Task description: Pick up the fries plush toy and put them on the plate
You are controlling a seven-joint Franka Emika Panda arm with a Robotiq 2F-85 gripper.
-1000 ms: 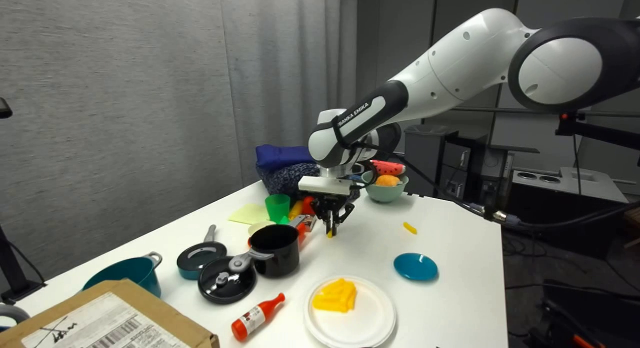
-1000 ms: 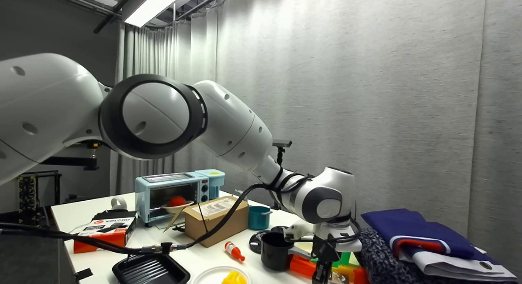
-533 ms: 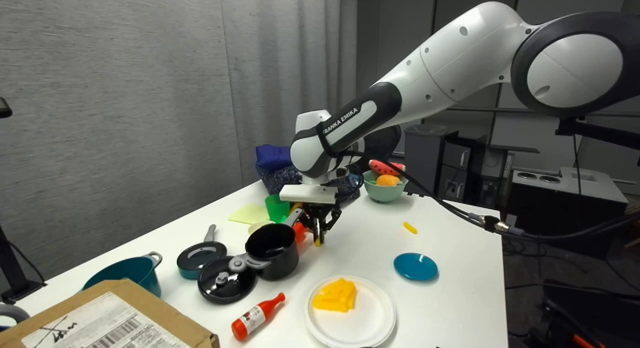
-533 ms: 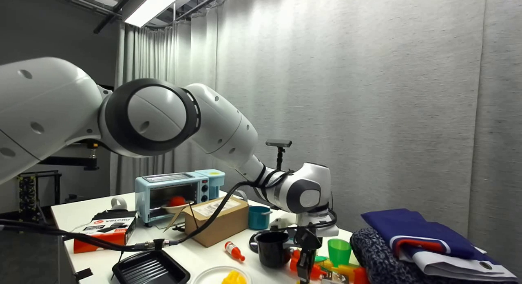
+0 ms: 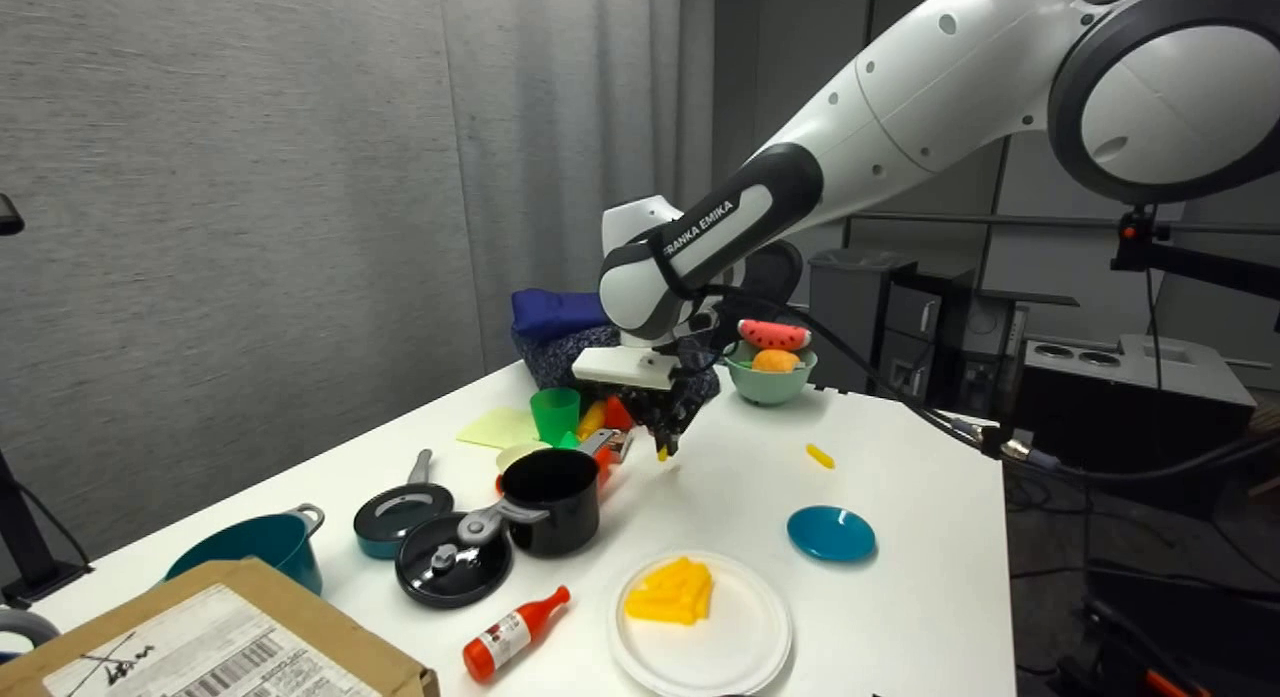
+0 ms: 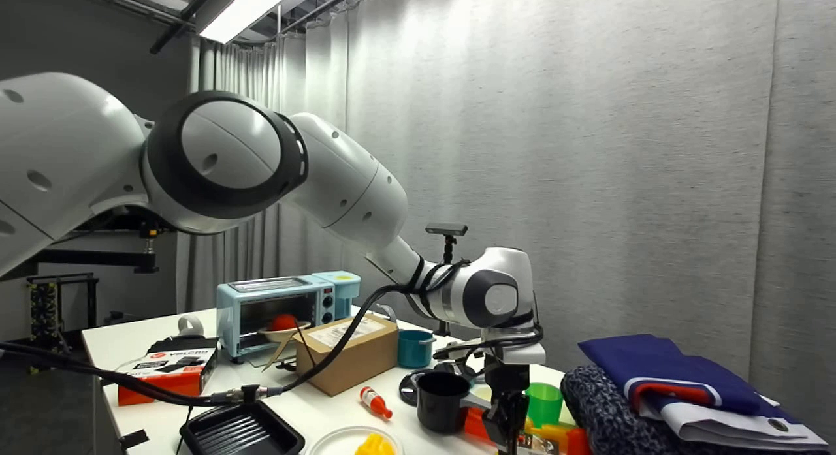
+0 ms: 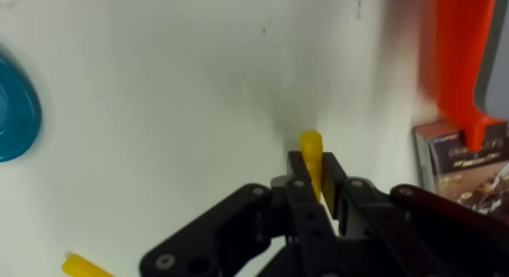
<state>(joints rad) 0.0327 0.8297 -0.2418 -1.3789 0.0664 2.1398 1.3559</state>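
- Wrist view: the gripper (image 7: 313, 161) is narrowed on 1 yellow fry (image 7: 311, 142), the fry's end poking out past it; so thin a stick likely calls for this tight pinch. 1 loose fry (image 7: 85, 267) lies at the lower left; lettering on the printed box (image 7: 473, 177) is too blurred to read.
- In an exterior view, more fries (image 5: 672, 592) lie heaped on the white plate (image 5: 745, 642), probably where the held fry belongs too, though it hangs well apart from there. The arm (image 5: 870, 137) reads "FRANKA EMIKA"; the cardboard carton (image 5: 320, 627) bears a barcoded shipping label (image 5: 210, 647), its text unreadable.
- In an exterior view, an orange-and-white box (image 6: 168, 375) reads "VELCRO"; the lower edge crops the plate.
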